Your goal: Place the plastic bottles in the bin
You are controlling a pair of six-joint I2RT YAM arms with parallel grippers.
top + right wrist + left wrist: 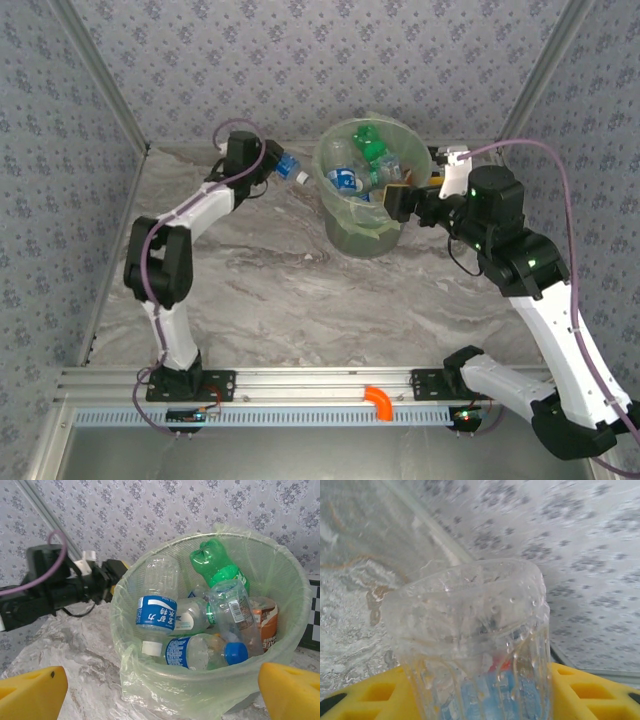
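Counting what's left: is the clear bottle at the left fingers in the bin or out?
Out. The bottle sits between the left fingers, left of the bin, outside its rim.

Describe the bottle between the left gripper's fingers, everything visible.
The clear bottle is thin, crumpled transparent plastic, beaded with droplets, with a blue label low down. Its narrow capped end sticks out beyond the fingertips. It sits gripped between the left gripper's yellow fingers, left of the bin and apart from it.

The clear bottle (pixel 475 625) is glossy crinkled plastic, the bin (pixel 287 587) thin translucent plastic, the table (pixel 300 300) smooth, marbled.
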